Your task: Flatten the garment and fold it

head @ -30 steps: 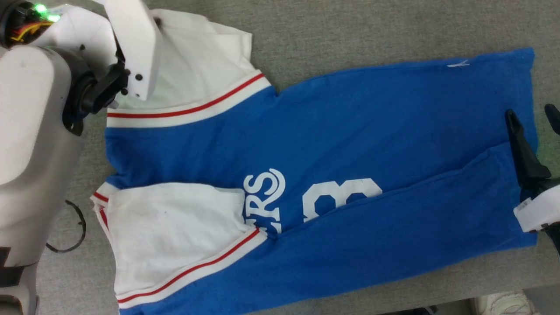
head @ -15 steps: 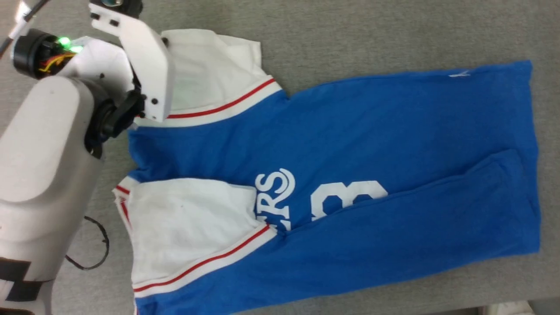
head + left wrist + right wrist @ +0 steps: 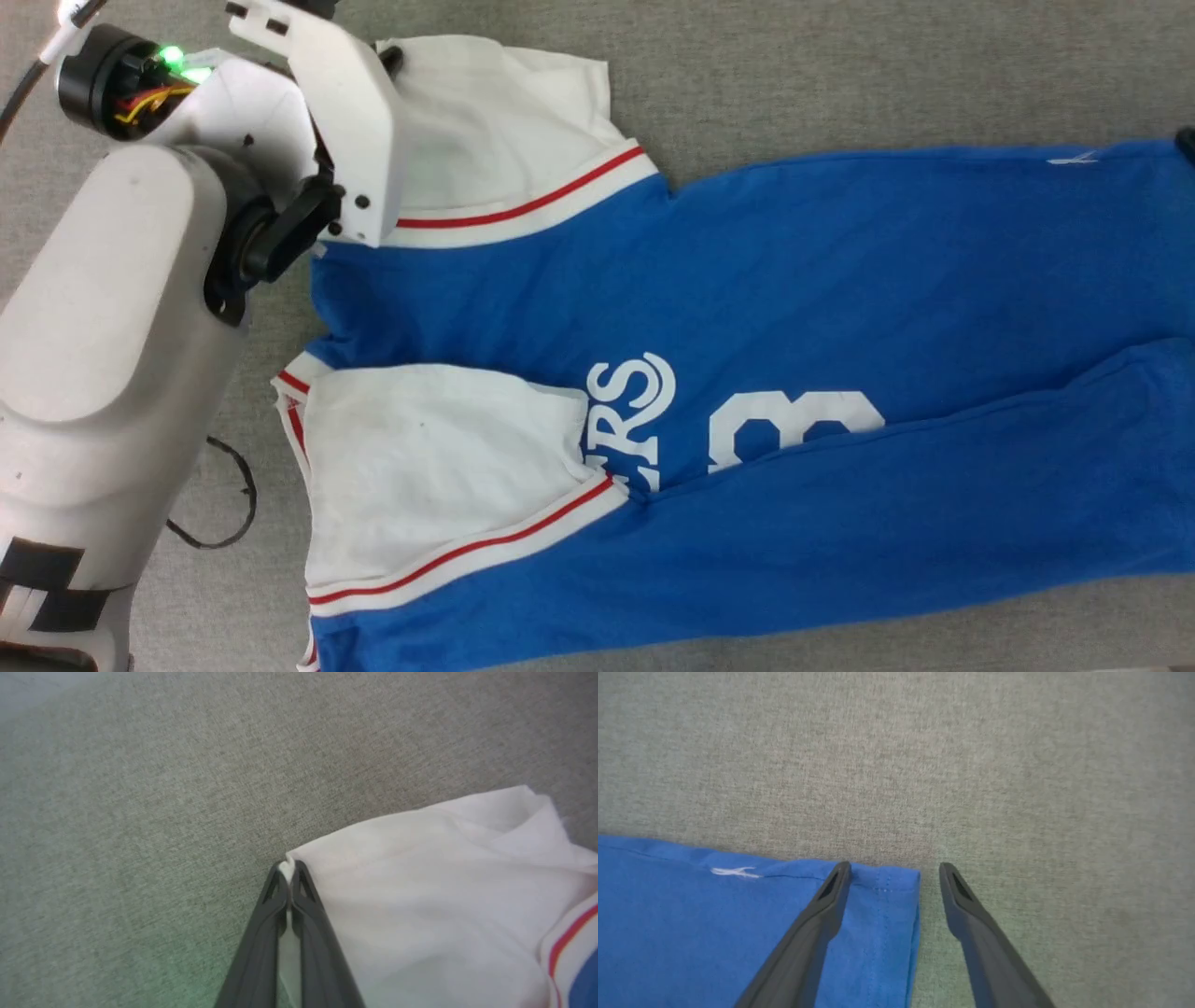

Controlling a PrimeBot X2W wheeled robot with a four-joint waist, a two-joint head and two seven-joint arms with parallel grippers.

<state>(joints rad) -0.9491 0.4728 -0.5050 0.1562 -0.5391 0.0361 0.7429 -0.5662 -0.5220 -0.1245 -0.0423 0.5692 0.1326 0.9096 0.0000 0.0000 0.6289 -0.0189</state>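
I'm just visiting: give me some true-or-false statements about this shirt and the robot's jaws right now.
The left gripper has its jaws shut on the white sleeve of the garment. True.
The right gripper is clamped on blue cloth. False: its jaws stand open, astride the hem corner.
The garment lies on a grey surface. True.
The white number shows in full. False: a blue fold covers part of it.

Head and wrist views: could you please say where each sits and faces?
Head view: on the head, facing down at the garment on the grey surface; left forearm shows.
Left wrist view: along the left gripper, fingers shut on the white sleeve corner.
Right wrist view: along the right gripper, fingers open astride the blue hem corner.
Shared: head and left wrist views both show that sleeve.
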